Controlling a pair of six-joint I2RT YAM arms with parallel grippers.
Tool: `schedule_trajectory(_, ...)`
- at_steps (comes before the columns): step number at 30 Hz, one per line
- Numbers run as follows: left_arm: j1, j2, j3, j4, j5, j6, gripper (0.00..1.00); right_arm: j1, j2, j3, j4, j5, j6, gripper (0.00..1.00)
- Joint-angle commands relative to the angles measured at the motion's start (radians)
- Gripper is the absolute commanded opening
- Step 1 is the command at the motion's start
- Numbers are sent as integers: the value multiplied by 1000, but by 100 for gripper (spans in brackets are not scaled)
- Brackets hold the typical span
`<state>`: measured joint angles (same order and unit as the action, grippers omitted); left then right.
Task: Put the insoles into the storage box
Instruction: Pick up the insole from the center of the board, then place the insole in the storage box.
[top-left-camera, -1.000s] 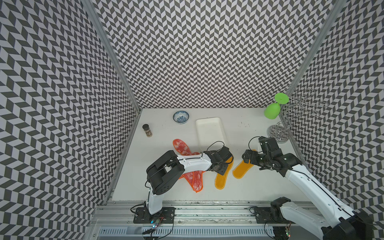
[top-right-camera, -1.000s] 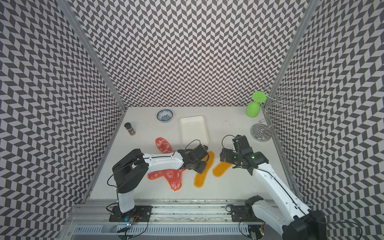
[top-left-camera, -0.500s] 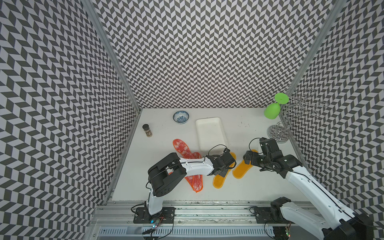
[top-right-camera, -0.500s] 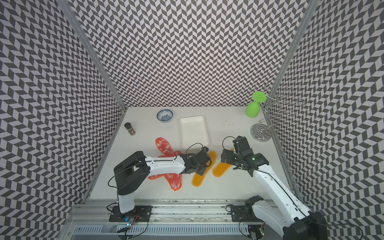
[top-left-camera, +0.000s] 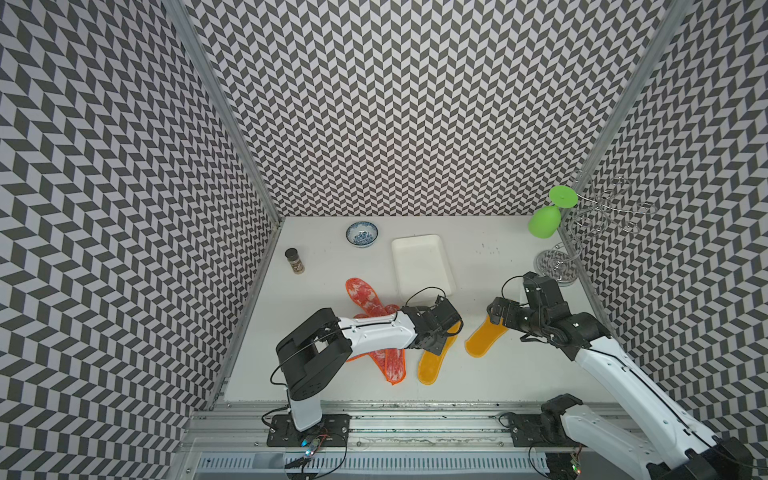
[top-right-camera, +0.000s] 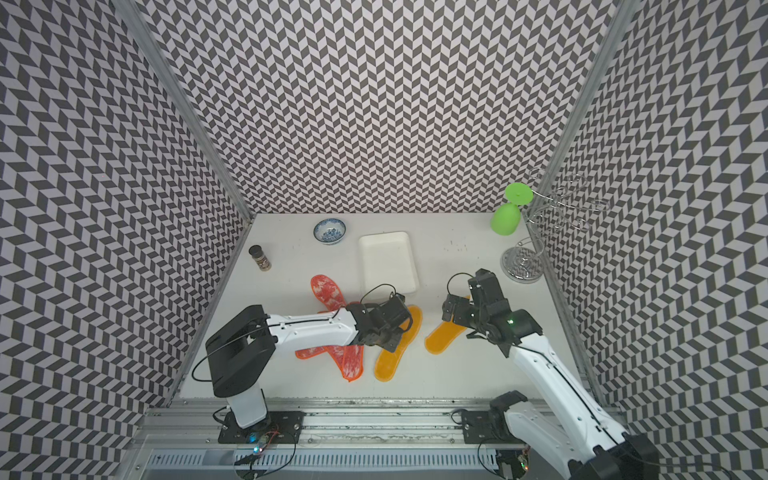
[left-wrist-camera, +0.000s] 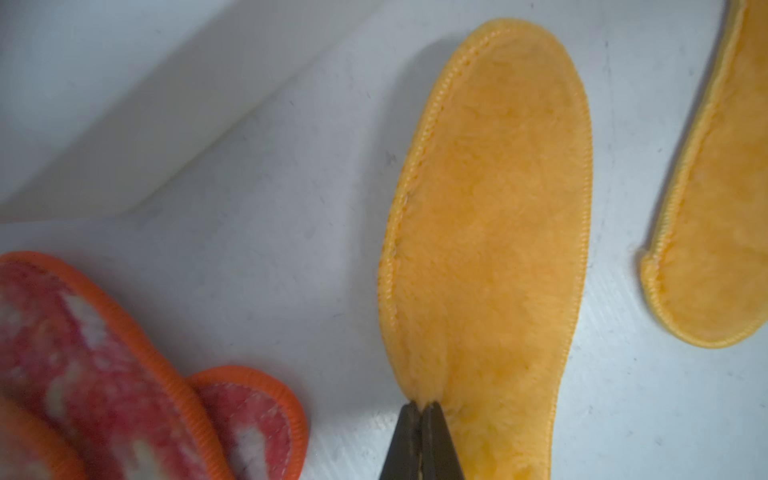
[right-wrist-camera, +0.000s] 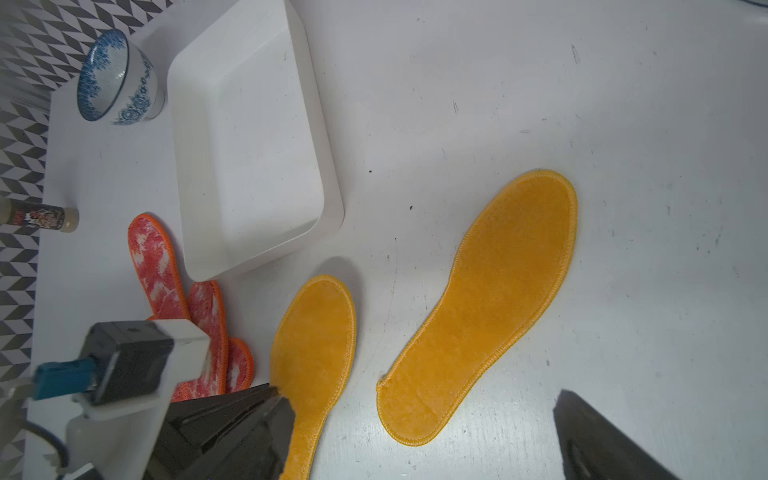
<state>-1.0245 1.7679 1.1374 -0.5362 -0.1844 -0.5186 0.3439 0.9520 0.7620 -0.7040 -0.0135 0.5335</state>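
L gripper (left-wrist-camera: 422, 417): jaws shut, pinching the side edge of a yellow-orange insole (left-wrist-camera: 490, 228). This insole lies on the table (top-left-camera: 498, 374), just off the near end of the storage box (top-left-camera: 422, 266), outside it. 2nd yellow-orange insole (top-left-camera: 484, 340): same end of box, further out. R gripper (top-left-camera: 496, 309): jaws wide, nothing held, over that insole's end. Red-mottled insoles (top-left-camera: 365, 293): overlapping, beside box.

No wording is legible; the spice jar (right-wrist-camera: 39, 218) label is too blurred.
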Motion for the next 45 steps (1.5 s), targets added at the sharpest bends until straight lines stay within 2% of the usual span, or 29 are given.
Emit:
schedule_trajectory(1, 30, -88, 17, -30, 2, -30, 0, -3, -16, 19, 73, -37, 30, 100)
schedule_trajectory(8, 100, -207, 34, -26, 7, -69, 0, -5, -18, 11, 189, -187, 85, 99)
schedule_trajectory(11, 137, -264, 49, -29, -23, -103, 0, -4, -12, 16, 277, -293, 99, 97)
schedule_trajectory(17, 227, -342, 30, 44, -34, -192, 0, 1, 48, -13, 547, -494, 231, 89)
schedule_trajectory(20, 247, -345, 35, 89, 4, -224, 0, 20, 110, -2, 674, -509, 248, 88)
schedule_trajectory(21, 247, -339, 43, 98, 6, -227, 0, 31, 146, 10, 697, -558, 282, 82)
schedule_trajectory(23, 250, -325, 61, 100, 11, -229, 0, 46, 215, 47, 710, -593, 275, 77)
schedule_trajectory(30, 261, -303, 89, 120, 42, -211, 0, 114, 395, 116, 833, -637, 266, 57)
schedule_trajectory(45, 280, -320, 68, 125, 78, -199, 0, 125, 522, 146, 954, -695, 289, 5)
